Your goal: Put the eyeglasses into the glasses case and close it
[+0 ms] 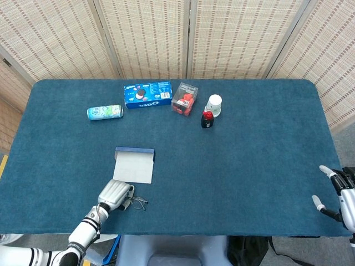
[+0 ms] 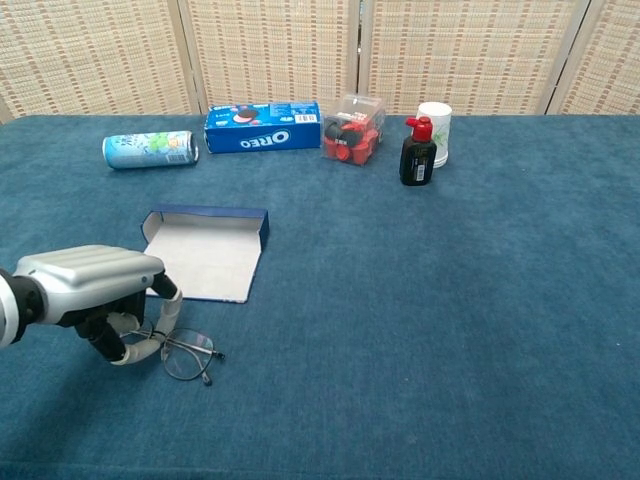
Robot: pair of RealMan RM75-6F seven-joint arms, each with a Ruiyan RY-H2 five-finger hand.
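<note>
The thin wire eyeglasses (image 2: 188, 355) lie on the blue cloth near the table's front edge, also seen in the head view (image 1: 138, 203). My left hand (image 2: 95, 285) (image 1: 113, 194) is bent over their left end, thumb and fingers curled around the left lens and touching the frame. The right lens sticks out to the hand's right. The glasses case (image 2: 205, 255) (image 1: 133, 164) lies open and flat just behind the hand, white inside with a dark blue rim. My right hand (image 1: 341, 197) hangs off the table's front right corner, fingers apart and holding nothing.
Along the back stand a lying drink can (image 1: 105, 112), an Oreo box (image 1: 147, 94), a clear box of red pieces (image 1: 184, 99), a white cup (image 1: 214, 104) and a dark bottle with a red cap (image 1: 207, 119). Woven screens close off the rear.
</note>
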